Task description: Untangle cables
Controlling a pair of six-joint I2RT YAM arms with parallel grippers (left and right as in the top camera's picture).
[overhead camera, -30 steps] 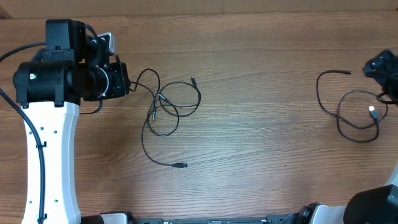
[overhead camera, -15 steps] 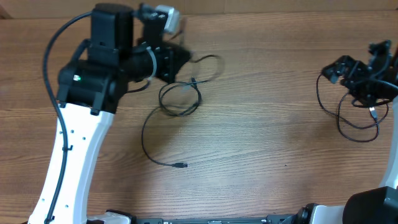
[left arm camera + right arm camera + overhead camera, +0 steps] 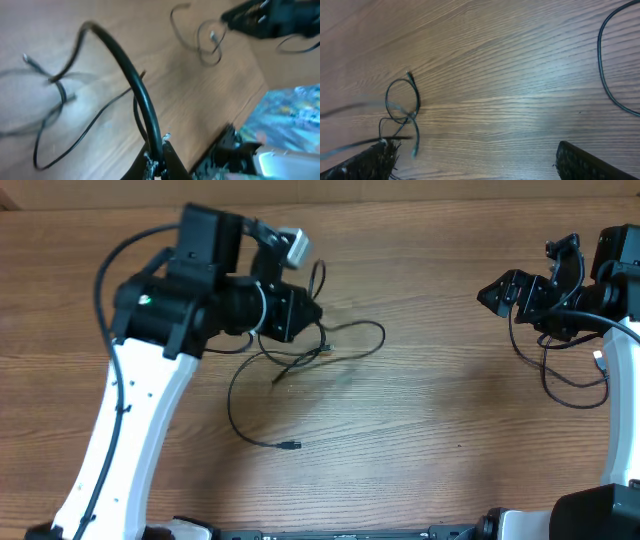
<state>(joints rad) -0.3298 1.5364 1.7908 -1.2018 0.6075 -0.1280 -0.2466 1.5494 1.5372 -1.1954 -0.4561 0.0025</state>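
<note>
The left arm reaches over the left half of the table [image 3: 430, 430]. Its left gripper [image 3: 156, 161] is clamped on one strand of the cables [image 3: 300, 360], which seem partly lifted. At the far right, the right gripper [image 3: 472, 150] hangs with jaws wide apart and holds nothing, just beside the looped right cable [image 3: 577, 406].

Wood tbl [image 3: 420, 430]; blk cables [image 3: 289, 445] atop
</note>
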